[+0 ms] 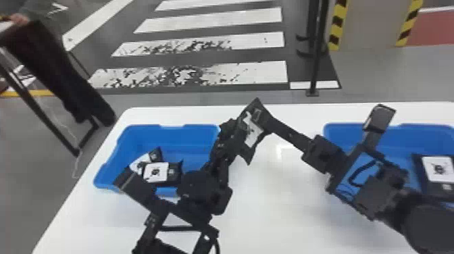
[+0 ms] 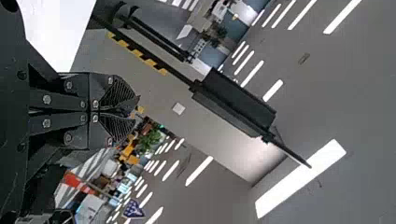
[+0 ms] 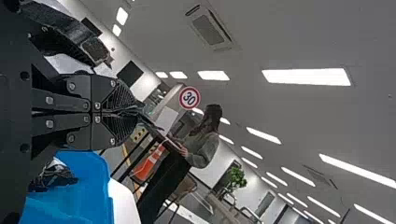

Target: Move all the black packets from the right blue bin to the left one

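Note:
Between the two bins, a black packet (image 1: 254,132) with a white label hangs tilted over the table. My left gripper (image 1: 240,125) is shut on its left side and my right gripper (image 1: 273,125) on its right. The left wrist view has my left gripper (image 2: 134,110) with fingers pressed together, dark material between the tips. In the right wrist view a thin dark packet edge (image 3: 154,124) juts from my right gripper (image 3: 139,111). Packets (image 1: 157,172) lie in the left blue bin (image 1: 172,129); another packet (image 1: 437,170) is in the right blue bin (image 1: 425,130).
Both bins stand on a white table (image 1: 270,216). My left forearm crosses the left bin's right part, and my right arm passes over the right bin's left part. A black post (image 1: 316,64) stands on the floor behind the table.

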Robot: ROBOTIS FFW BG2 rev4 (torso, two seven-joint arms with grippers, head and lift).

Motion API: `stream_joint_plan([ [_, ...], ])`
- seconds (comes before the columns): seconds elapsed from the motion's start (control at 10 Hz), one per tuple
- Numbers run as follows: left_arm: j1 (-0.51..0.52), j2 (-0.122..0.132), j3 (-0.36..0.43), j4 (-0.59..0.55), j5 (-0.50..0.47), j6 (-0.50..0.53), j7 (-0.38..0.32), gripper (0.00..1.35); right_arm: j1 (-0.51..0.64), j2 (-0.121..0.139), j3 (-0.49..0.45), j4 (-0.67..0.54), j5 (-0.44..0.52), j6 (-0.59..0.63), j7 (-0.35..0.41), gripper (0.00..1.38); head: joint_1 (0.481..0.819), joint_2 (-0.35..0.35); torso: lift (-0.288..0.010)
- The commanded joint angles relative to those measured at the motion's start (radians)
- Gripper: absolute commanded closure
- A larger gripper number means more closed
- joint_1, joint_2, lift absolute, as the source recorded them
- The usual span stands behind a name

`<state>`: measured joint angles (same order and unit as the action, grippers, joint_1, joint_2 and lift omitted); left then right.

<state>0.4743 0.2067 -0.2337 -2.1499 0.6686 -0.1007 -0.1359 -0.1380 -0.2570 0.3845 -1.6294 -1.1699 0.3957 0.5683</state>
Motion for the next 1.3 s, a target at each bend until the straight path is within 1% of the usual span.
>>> stream_joint_plan([
  [0.0,-0.003,0.005,-0.008,-0.026,0.007,0.042,-0.004,1.22,-0.017,0.004,0.014,0.023,-0.007,-0.008,-0.002,1.20,0.695,0.174,-0.168],
  [0.1,-0.003,0.008,-0.018,-0.031,0.031,0.037,-0.005,1.22,-0.027,0.005,0.018,0.038,-0.009,-0.008,-0.004,1.03,0.695,0.166,-0.168],
  [0.2,-0.001,0.007,-0.006,-0.031,0.031,0.017,-0.005,1.22,-0.027,0.005,0.020,0.043,-0.013,-0.010,-0.002,0.59,0.695,0.160,-0.168],
  [0.3,0.004,-0.003,0.036,-0.026,0.013,0.007,0.002,1.22,-0.022,0.004,0.020,0.045,-0.015,-0.020,0.001,0.19,0.695,0.160,-0.168],
  [0.4,0.002,-0.021,0.104,0.018,-0.035,-0.025,0.012,1.22,-0.019,0.002,0.020,0.055,-0.025,-0.033,0.007,0.03,0.695,0.173,-0.168],
  [0.5,-0.010,-0.039,0.196,0.082,-0.110,-0.047,0.029,1.22,-0.007,0.001,0.018,0.060,-0.039,-0.050,0.010,0.10,0.694,0.203,-0.168],
  [0.6,-0.035,-0.056,0.306,0.141,-0.262,-0.029,0.058,1.22,0.003,0.001,-0.004,0.062,-0.023,-0.052,0.008,0.11,0.693,0.252,-0.168],
  [0.7,-0.077,-0.066,0.391,0.220,-0.411,-0.042,0.087,1.22,0.023,0.001,-0.059,0.045,0.051,-0.052,0.007,0.12,0.693,0.275,-0.168],
  [0.8,-0.104,-0.067,0.441,0.271,-0.473,-0.037,0.090,1.22,0.037,0.001,-0.103,0.030,0.099,-0.050,0.007,0.12,0.691,0.326,-0.168],
  [0.9,-0.101,-0.064,0.435,0.288,-0.397,-0.032,0.090,1.10,0.052,0.001,-0.145,0.040,0.119,-0.050,0.008,0.12,0.690,0.350,-0.168],
  [1.0,-0.099,-0.066,0.419,0.293,-0.354,-0.069,0.088,0.52,0.086,0.004,-0.235,0.003,0.243,-0.015,0.007,0.12,0.695,0.349,-0.168],
  [1.1,-0.094,-0.069,0.399,0.293,-0.310,-0.110,0.075,0.07,0.126,0.012,-0.331,-0.078,0.400,0.036,-0.008,0.12,0.695,0.338,-0.168],
  [1.2,-0.074,-0.072,0.375,0.291,-0.274,-0.196,0.062,0.07,0.170,0.016,-0.404,-0.176,0.512,0.078,-0.044,0.12,0.695,0.291,-0.168],
])
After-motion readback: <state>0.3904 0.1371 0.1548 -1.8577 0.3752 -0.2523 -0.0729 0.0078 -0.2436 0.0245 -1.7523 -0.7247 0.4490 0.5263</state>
